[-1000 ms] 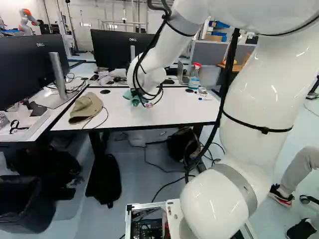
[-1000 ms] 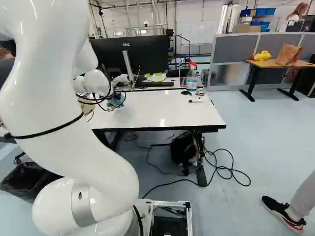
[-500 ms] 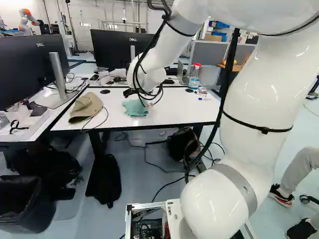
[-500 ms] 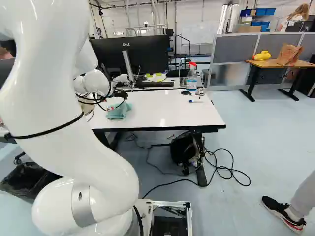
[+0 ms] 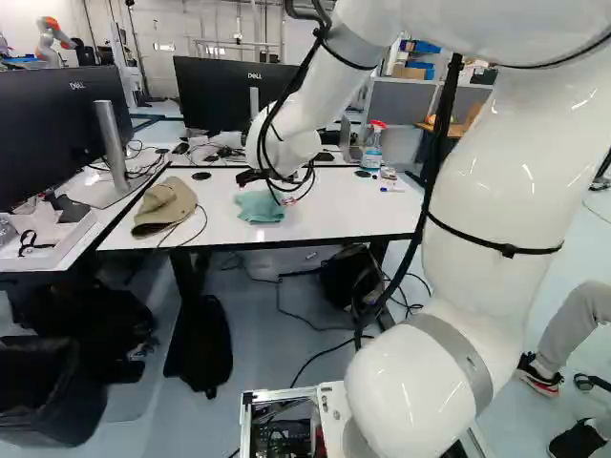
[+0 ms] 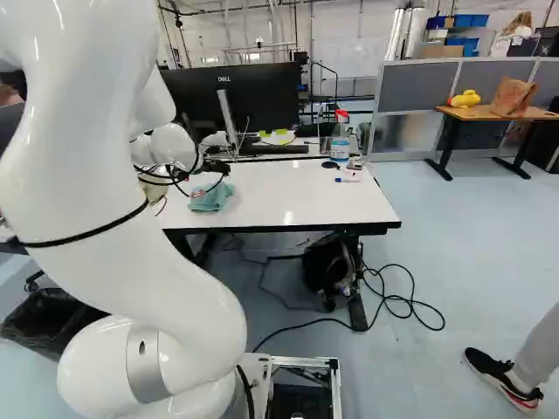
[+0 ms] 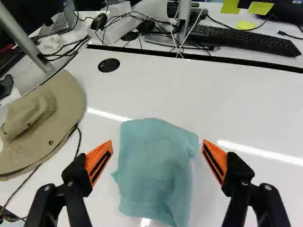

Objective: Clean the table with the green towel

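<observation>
Towel (image 7: 154, 165), pale blue-green, lightly creased, uneven at the edges, lying on white table (image 7: 236, 104); fingers (image 7: 96, 157) spread apart

Towel (image 7: 154, 165), blue-green, one: lies loosely spread, creased, uneven at its edges, on the surface (image 6: 306, 192), white, glossy, dark-edged.
</observation>
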`<state>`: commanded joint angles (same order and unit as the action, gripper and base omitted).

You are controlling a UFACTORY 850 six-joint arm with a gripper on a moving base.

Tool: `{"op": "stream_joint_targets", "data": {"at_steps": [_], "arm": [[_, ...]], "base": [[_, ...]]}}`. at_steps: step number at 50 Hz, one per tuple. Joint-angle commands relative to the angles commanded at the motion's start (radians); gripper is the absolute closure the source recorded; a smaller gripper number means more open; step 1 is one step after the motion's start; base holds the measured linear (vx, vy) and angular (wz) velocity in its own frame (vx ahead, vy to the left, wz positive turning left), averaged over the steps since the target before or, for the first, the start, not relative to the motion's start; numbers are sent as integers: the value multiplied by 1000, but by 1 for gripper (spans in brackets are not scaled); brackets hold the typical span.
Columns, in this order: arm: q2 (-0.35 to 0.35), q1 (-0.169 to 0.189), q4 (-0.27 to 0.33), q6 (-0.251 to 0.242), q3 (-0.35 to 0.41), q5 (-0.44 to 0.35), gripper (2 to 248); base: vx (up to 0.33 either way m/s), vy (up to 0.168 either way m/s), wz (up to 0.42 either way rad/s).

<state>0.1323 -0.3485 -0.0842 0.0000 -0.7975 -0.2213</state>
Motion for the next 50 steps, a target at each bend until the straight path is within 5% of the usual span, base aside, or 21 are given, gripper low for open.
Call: {"op": "stream_joint_targets", "data": {"at_steps": [50], "arm": [[-64, 155, 0, 0, 70, 0, 3]], "base": [[0, 0, 0]]}}
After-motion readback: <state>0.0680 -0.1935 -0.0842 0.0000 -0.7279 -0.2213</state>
